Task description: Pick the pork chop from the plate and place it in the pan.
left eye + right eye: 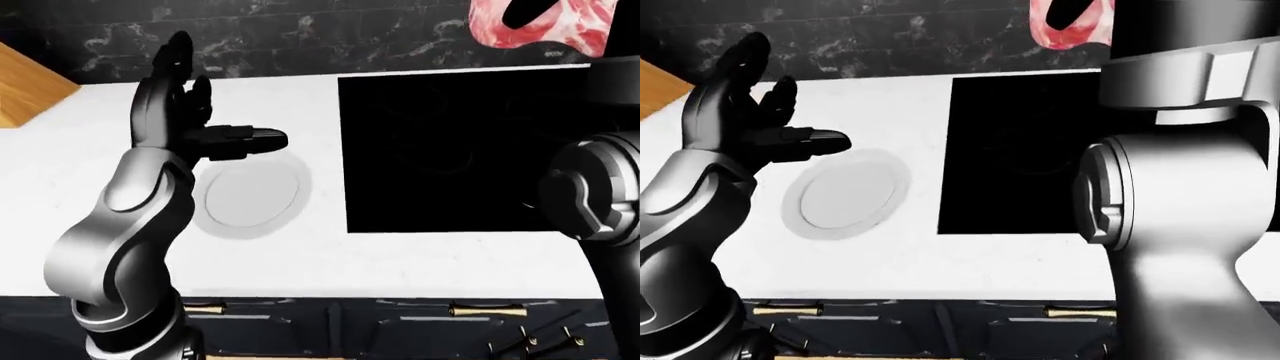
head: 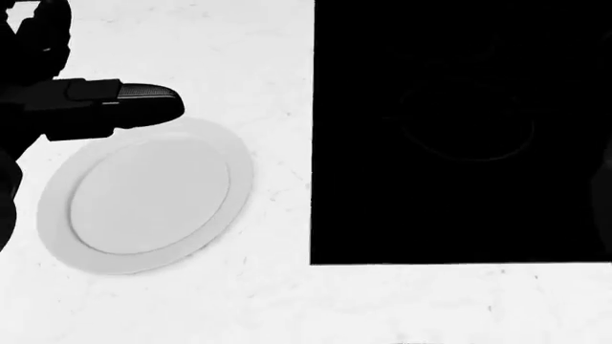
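Pink, marbled meat shows at the top edge of the left-eye view: the pork chop [image 1: 545, 26] is off the plate [image 2: 148, 204] and hangs high above the black stove [image 1: 450, 150], with dark fingers of your right hand [image 1: 530, 11] across it (gripping it, I judge, though most of the hand is cut off). The pan is hard to make out; only a faint ring [image 2: 465, 122] shows on the stove in the head view. Bring the chop down squarely over that ring and let go only once it is low. Your left hand [image 1: 195, 131] hovers slack and splayed beside the plate, grasping nothing; keep it clear. The plate on the white counter [image 2: 191, 43] is empty.
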Robot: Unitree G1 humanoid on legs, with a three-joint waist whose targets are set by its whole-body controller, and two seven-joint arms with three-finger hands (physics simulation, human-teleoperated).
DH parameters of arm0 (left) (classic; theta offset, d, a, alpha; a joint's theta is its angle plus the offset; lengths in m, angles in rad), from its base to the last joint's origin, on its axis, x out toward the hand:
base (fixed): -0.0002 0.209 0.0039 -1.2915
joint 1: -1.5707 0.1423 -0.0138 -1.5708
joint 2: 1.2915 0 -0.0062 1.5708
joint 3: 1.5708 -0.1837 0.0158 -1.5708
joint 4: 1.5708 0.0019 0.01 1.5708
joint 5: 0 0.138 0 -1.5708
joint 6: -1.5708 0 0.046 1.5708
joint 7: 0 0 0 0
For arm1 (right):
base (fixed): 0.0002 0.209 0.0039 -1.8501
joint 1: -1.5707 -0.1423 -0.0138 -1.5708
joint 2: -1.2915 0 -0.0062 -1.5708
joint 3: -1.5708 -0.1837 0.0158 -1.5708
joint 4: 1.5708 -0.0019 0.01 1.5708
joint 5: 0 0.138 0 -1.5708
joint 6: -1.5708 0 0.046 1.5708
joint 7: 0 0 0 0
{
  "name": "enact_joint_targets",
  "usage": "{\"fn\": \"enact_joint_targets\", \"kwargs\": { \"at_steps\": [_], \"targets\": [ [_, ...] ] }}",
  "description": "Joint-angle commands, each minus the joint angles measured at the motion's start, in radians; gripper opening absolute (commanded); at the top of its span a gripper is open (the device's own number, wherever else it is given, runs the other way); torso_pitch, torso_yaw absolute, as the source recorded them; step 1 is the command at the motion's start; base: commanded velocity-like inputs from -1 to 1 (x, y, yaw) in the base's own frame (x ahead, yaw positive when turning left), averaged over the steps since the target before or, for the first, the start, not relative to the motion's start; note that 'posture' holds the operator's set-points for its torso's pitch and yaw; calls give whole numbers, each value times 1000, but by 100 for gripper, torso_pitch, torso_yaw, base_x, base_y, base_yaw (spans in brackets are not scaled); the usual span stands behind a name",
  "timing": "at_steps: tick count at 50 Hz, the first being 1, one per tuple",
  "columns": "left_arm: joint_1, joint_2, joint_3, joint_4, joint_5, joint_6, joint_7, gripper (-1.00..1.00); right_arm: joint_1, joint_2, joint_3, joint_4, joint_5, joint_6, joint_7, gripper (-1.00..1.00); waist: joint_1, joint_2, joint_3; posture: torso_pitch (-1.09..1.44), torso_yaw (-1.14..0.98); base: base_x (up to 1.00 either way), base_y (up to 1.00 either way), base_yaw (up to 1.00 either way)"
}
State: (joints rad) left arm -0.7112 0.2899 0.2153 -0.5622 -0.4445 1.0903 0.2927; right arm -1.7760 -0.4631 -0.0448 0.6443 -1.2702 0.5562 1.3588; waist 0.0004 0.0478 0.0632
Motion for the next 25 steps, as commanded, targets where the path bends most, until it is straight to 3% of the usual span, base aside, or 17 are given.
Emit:
{"fn": "enact_joint_targets", "kwargs": {
  "at_steps": [1,3,5,6,7,8,11,15,17,19,20,25],
  "targets": [
    [-24,14,18,-17,7,-28,1,100,-39,0,1,-25,0,-13,-22,-100,5,-7,-26,0,0,0,0,-29],
    [-23,14,17,-16,8,-31,0,100,-38,0,1,-25,0,-13,-22,-100,-1,23,-27,0,0,0,0,-29],
    [-24,14,16,-15,9,-31,0,100,-36,0,1,-28,1,-14,-19,-100,-8,83,-44,0,0,0,0,-28],
    [-24,14,16,-14,9,-32,0,100,-36,0,2,-30,0,-13,-16,-100,-5,36,-32,0,0,0,0,-29],
    [-22,14,15,-13,10,-34,-1,100,-36,0,2,-30,-1,-12,-14,-100,-13,52,-31,0,0,0,0,-30],
    [-21,14,14,-12,11,-37,-2,100,-36,0,2,-31,-1,-12,-14,-100,-16,52,-35,0,0,0,0,-23],
    [-24,13,16,-16,10,-31,-1,100,-33,0,2,-35,-2,-11,-11,-100,-19,31,-48,0,0,0,0,-17],
    [-28,12,18,-23,6,-21,2,100,-31,0,1,-43,-5,-4,0,-100,-17,-6,-42,0,0,0,0,-14],
    [-29,13,20,-26,4,-16,3,100,-35,-2,3,-44,-8,-6,6,-100,-6,-45,-46,0,0,0,-11,-7],
    [-24,12,17,-22,6,-25,0,100,-45,-2,4,-40,-12,-8,10,-100,-6,-67,-51,0,0,0,-32,0],
    [-24,12,17,-21,7,-26,0,100,-49,-2,3,-35,-12,-9,9,-100,-3,-43,-47,0,0,0,-37,0],
    [-27,12,17,-17,7,-25,1,100,-66,-4,2,-12,-10,-20,-3,-100,-4,-36,-33,0,0,0,-41,0]
  ]
}}
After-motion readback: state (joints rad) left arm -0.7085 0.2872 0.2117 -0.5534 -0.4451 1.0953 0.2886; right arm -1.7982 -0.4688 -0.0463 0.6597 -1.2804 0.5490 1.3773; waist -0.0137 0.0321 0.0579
